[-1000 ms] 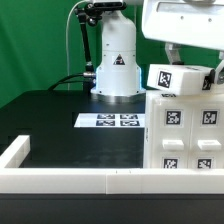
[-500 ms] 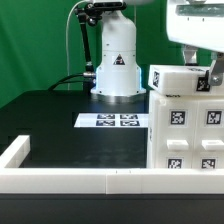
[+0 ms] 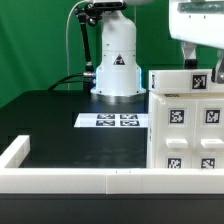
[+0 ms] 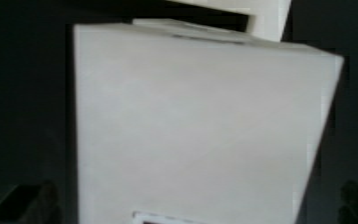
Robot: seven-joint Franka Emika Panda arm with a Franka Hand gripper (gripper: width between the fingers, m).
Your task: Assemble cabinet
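Your gripper (image 3: 203, 70) is open just above the small white block (image 3: 170, 80) lying flat atop the cabinet (image 3: 185, 130) — loose, not clamped.

exterior: low, across table (image 3: 60, 125) | wrist: close-up | shared: cabinet (image 3: 185, 135)

My end effector (image 3: 200, 66) hangs straight down over the cabinet (image 3: 185, 135), fingertips level with the top of the white block lying on it. Two dark fingers show there; my jaws are open and press on nothing. My base (image 3: 115, 65) stands at the far side of the table, left of the cabinet.
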